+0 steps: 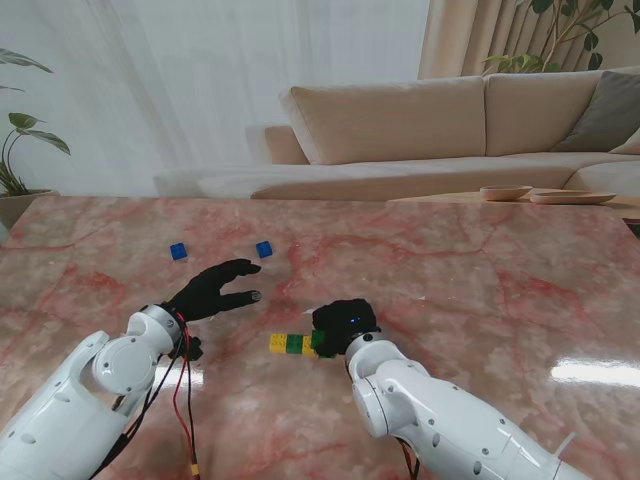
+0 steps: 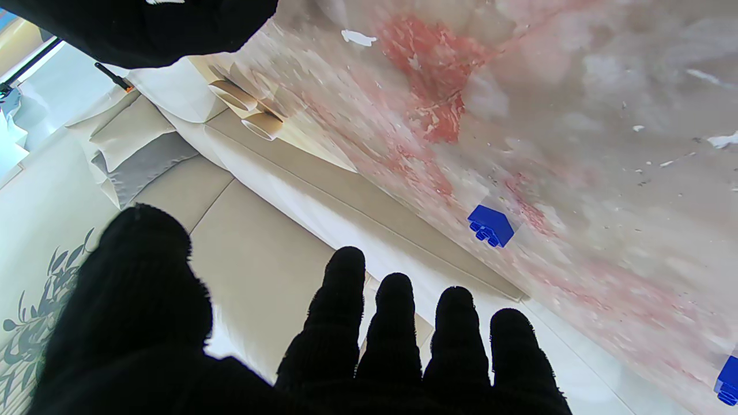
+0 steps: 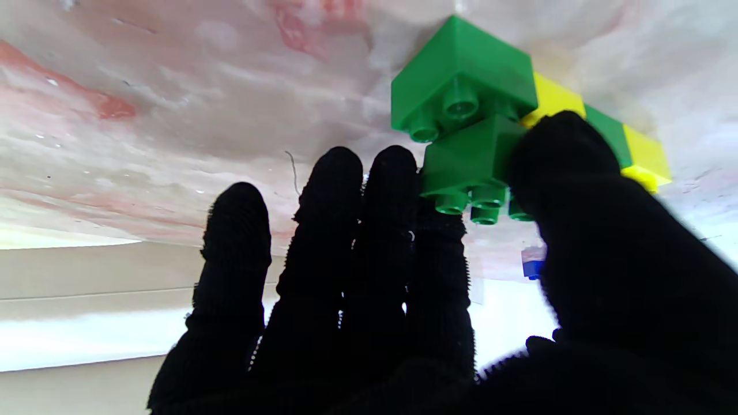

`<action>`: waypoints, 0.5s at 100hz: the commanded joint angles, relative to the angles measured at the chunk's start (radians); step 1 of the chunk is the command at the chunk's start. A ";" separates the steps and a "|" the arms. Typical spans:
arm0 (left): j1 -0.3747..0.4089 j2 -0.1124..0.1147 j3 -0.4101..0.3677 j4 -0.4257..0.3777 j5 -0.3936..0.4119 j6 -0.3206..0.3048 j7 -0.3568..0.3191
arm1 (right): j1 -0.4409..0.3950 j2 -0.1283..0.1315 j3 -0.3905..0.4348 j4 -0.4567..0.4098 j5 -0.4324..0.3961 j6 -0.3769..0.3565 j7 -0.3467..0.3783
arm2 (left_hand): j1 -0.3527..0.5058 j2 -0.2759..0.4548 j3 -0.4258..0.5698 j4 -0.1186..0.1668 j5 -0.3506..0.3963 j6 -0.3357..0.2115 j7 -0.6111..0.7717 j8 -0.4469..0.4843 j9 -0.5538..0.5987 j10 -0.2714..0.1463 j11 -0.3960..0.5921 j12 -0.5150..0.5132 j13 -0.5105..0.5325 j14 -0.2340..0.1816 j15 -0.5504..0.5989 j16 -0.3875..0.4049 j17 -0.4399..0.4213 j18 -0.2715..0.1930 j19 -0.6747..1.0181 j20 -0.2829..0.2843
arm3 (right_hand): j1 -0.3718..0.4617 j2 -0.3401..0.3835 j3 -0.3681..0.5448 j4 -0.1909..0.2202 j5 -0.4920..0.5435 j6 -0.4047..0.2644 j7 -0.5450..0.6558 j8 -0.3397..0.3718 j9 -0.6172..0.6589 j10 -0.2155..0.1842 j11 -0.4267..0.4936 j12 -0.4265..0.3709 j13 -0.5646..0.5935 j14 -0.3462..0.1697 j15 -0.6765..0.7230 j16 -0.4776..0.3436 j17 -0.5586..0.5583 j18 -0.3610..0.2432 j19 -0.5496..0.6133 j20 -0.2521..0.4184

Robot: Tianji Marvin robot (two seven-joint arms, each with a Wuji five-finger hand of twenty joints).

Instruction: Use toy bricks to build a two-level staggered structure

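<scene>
Leftmost on the marble table [image 1: 480, 270] lie two loose blue bricks, side by side and well apart: the left blue brick [image 1: 178, 251] and the right blue brick [image 1: 264, 248], both farther from me than either hand. The left hand [image 1: 212, 291] hovers just nearer to me than that pair, fingers spread and holding nothing; its wrist view shows the fingertips [image 2: 345, 271] pointing past one blue brick [image 2: 490, 225], with the other blue brick [image 2: 727, 380] at the frame edge. Of the two hands, this one is clearly the closer to the blue bricks, the right blue brick lying just beyond its fingers and a little to the right.

Moving right, the brick row [image 1: 292, 343] runs left to right on the table, yellow at its left end, then green, its long axis pointing toward the right hand [image 1: 343, 325]. That hand sits over the row's right end. Its wrist view shows thumb and fingers around a green brick [image 3: 475, 161] of the second level, resting offset on the bottom green brick [image 3: 461, 80].

My judgement: the upper green brick is being seated, and any further brick would come from the far left, so the free left hand is better placed to fetch it.
</scene>
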 commanded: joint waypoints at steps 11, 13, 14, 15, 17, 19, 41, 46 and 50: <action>0.005 0.001 0.000 0.001 -0.004 0.002 -0.002 | -0.006 0.001 -0.004 -0.007 0.001 0.011 0.026 | 0.000 0.036 -0.032 0.028 0.007 0.009 -0.017 -0.005 -0.032 -0.002 -0.020 -0.008 -0.030 -0.042 -0.025 -0.011 -0.006 -0.019 0.020 -0.004 | -0.026 0.019 -0.031 0.071 0.056 -0.021 -0.060 0.067 -0.035 -0.016 0.026 -0.034 -0.033 -0.010 0.007 0.022 -0.024 -0.014 0.012 0.022; 0.005 0.001 0.000 0.001 -0.004 0.002 -0.003 | -0.005 0.001 -0.004 -0.007 0.002 0.011 0.026 | 0.000 0.036 -0.032 0.028 0.006 0.008 -0.017 -0.005 -0.032 -0.003 -0.020 -0.008 -0.030 -0.044 -0.026 -0.011 -0.006 -0.020 0.020 -0.004 | -0.026 0.025 -0.049 0.097 0.058 -0.015 -0.078 0.075 -0.040 -0.016 0.025 -0.035 -0.037 -0.010 0.005 0.021 -0.027 -0.015 0.010 0.023; 0.005 0.002 0.000 0.001 -0.005 0.002 -0.003 | -0.005 0.001 -0.005 -0.007 0.002 0.011 0.026 | 0.001 0.035 -0.032 0.028 0.007 0.007 -0.017 -0.005 -0.031 -0.003 -0.020 -0.008 -0.030 -0.043 -0.025 -0.011 -0.006 -0.020 0.020 -0.004 | -0.028 0.028 -0.053 0.102 0.057 -0.012 -0.082 0.077 -0.042 -0.016 0.025 -0.035 -0.039 -0.010 0.004 0.021 -0.028 -0.015 0.010 0.024; 0.005 0.002 0.000 0.001 -0.005 0.002 -0.004 | -0.005 0.001 -0.005 -0.007 0.003 0.012 0.026 | 0.001 0.035 -0.032 0.028 0.007 0.007 -0.017 -0.005 -0.031 -0.004 -0.020 -0.008 -0.030 -0.044 -0.025 -0.011 -0.006 -0.019 0.020 -0.004 | -0.030 0.030 -0.056 0.104 0.054 -0.011 -0.085 0.078 -0.046 -0.015 0.024 -0.036 -0.041 -0.009 0.003 0.020 -0.029 -0.016 0.009 0.024; 0.005 0.001 0.000 0.001 -0.005 0.002 -0.004 | -0.005 0.001 -0.006 -0.008 0.002 0.013 0.027 | 0.002 0.035 -0.031 0.028 0.008 0.008 -0.016 -0.004 -0.030 -0.004 -0.019 -0.008 -0.029 -0.044 -0.025 -0.011 -0.005 -0.019 0.021 -0.003 | -0.031 0.040 -0.075 0.125 0.055 -0.006 -0.098 0.090 -0.050 -0.015 0.023 -0.036 -0.045 -0.010 0.001 0.020 -0.031 -0.017 0.006 0.024; 0.005 0.001 0.000 0.001 -0.006 0.002 -0.004 | -0.005 0.001 -0.006 -0.009 0.001 0.015 0.029 | 0.001 0.035 -0.031 0.028 0.007 0.007 -0.016 -0.004 -0.031 -0.003 -0.020 -0.008 -0.029 -0.043 -0.025 -0.011 -0.005 -0.018 0.021 -0.003 | -0.030 0.050 -0.106 0.141 0.055 -0.004 -0.110 0.101 -0.054 -0.015 0.022 -0.037 -0.048 -0.010 0.000 0.019 -0.032 -0.017 0.005 0.025; 0.005 0.002 -0.003 0.002 -0.008 0.001 -0.007 | -0.009 0.005 -0.004 -0.020 -0.004 0.016 0.045 | 0.002 0.035 -0.030 0.027 0.006 0.006 -0.016 -0.004 -0.032 -0.006 -0.020 -0.009 -0.029 -0.043 -0.026 -0.011 -0.004 -0.016 0.027 -0.002 | -0.059 0.049 -0.229 0.179 0.014 0.017 -0.157 0.121 -0.105 -0.008 0.007 -0.043 -0.091 -0.008 -0.017 0.014 -0.060 -0.022 -0.013 0.025; 0.005 0.002 -0.003 0.002 -0.009 0.001 -0.009 | -0.009 0.006 -0.004 -0.020 -0.005 0.016 0.046 | 0.003 0.034 -0.029 0.027 0.006 0.008 -0.016 -0.004 -0.034 -0.005 -0.021 -0.009 -0.030 -0.042 -0.026 -0.011 -0.003 -0.014 0.029 -0.001 | -0.064 0.048 -0.233 0.182 0.002 0.022 -0.165 0.120 -0.118 -0.007 0.003 -0.044 -0.101 -0.008 -0.021 0.013 -0.065 -0.023 -0.017 0.025; 0.005 0.002 -0.004 0.002 -0.009 0.002 -0.010 | -0.009 0.006 -0.004 -0.020 -0.005 0.015 0.046 | 0.003 0.035 -0.029 0.027 0.006 0.006 -0.016 -0.004 -0.033 -0.006 -0.020 -0.009 -0.030 -0.042 -0.026 -0.011 -0.002 -0.014 0.031 0.000 | -0.068 0.048 -0.235 0.184 -0.004 0.026 -0.171 0.119 -0.126 -0.007 0.002 -0.045 -0.108 -0.009 -0.023 0.012 -0.069 -0.024 -0.020 0.025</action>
